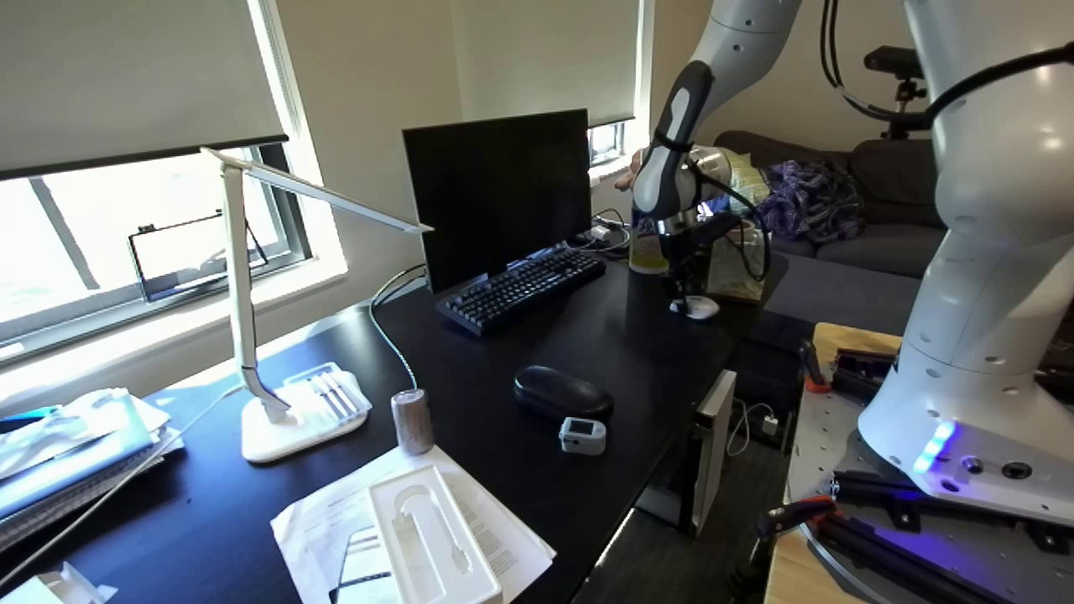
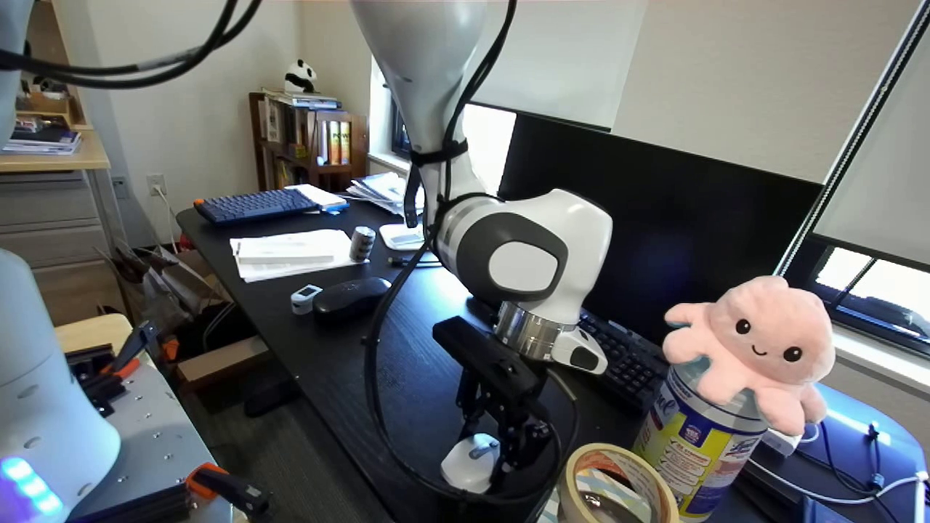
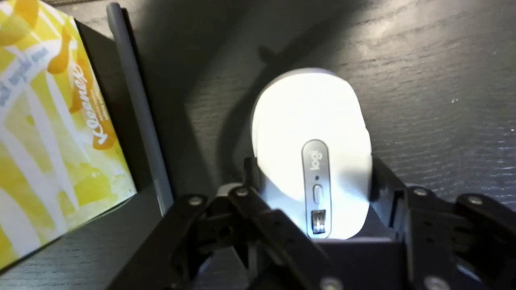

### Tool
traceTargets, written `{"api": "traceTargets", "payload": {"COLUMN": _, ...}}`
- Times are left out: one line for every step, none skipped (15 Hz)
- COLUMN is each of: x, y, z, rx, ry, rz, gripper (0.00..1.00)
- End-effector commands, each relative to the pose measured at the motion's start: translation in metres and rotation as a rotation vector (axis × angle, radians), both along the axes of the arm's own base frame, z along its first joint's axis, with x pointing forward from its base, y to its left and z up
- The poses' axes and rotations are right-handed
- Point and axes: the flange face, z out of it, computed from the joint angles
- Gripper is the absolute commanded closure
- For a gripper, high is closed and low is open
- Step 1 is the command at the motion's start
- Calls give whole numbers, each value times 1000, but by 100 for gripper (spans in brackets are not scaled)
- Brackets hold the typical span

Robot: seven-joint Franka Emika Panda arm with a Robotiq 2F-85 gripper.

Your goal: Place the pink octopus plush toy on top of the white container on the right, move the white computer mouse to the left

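Observation:
The white computer mouse (image 3: 310, 112) sits between the two fingers of my gripper (image 3: 314, 177) in the wrist view, with a finger against each side. The mouse is on or just above the dark desk; I cannot tell which. It also shows under my gripper (image 1: 683, 304) as a white oval (image 1: 703, 309) in an exterior view, and as a pale shape (image 2: 468, 461) in an exterior view. The pink octopus plush toy (image 2: 774, 334) sits on top of the white container with a blue and yellow label (image 2: 694, 443). My arm mostly hides the plush in an exterior view (image 1: 625, 181).
A yellow tissue box (image 3: 60, 141) and a dark pen-like stick (image 3: 139, 100) lie beside the mouse. A tape roll (image 2: 572, 497) stands near the container. A keyboard (image 1: 520, 289), monitor (image 1: 503, 193), black case (image 1: 560, 393) and small white device (image 1: 582, 436) are on the desk.

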Motion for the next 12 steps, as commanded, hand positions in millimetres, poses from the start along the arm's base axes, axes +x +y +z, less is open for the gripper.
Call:
{"api": "traceTargets", "payload": {"x": -5, "y": 12, "z": 10, "rx": 31, "ry": -25, "rz": 53, "gripper": 59}}
{"api": "traceTargets", "payload": {"x": -4, "y": 19, "z": 14, "rx": 43, "ry": -31, "rz": 76, "gripper": 59}}
{"api": "traceTargets", "payload": {"x": -2, "y": 32, "z": 20, "rx": 54, "ry": -37, "rz": 128, "gripper": 59}}
{"api": "traceTargets", "payload": {"x": -1, "y": 44, "z": 27, "rx": 48, "ry": -32, "rz": 178, "gripper": 59}}
{"api": "traceTargets", "payload": {"x": -2, "y": 60, "z": 37, "rx": 41, "ry": -25, "rz": 240, "gripper": 59}}
{"api": "traceTargets", "payload": {"x": 0, "y": 72, "z": 45, "rx": 24, "ry": -30, "rz": 286, "gripper": 59}}
{"api": "traceTargets", "payload": {"x": 1, "y": 89, "z": 55, "rx": 10, "ry": -29, "rz": 343, "gripper": 59}}
{"api": "traceTargets", "payload": {"x": 3, "y": 103, "z": 64, "rx": -11, "ry": -25, "rz": 395, "gripper": 59}}
{"api": "traceTargets", "payload": {"x": 12, "y": 116, "z": 73, "rx": -35, "ry": -28, "rz": 439, "gripper": 59}}
{"api": "traceTargets", "payload": {"x": 20, "y": 126, "z": 82, "rx": -37, "ry": -32, "rz": 480, "gripper": 59}}
{"api": "traceTargets", "payload": {"x": 31, "y": 133, "z": 91, "rx": -51, "ry": -34, "rz": 479, "gripper": 59}}
{"api": "traceTargets", "payload": {"x": 44, "y": 138, "z": 100, "rx": -34, "ry": -41, "rz": 487, "gripper": 59}}
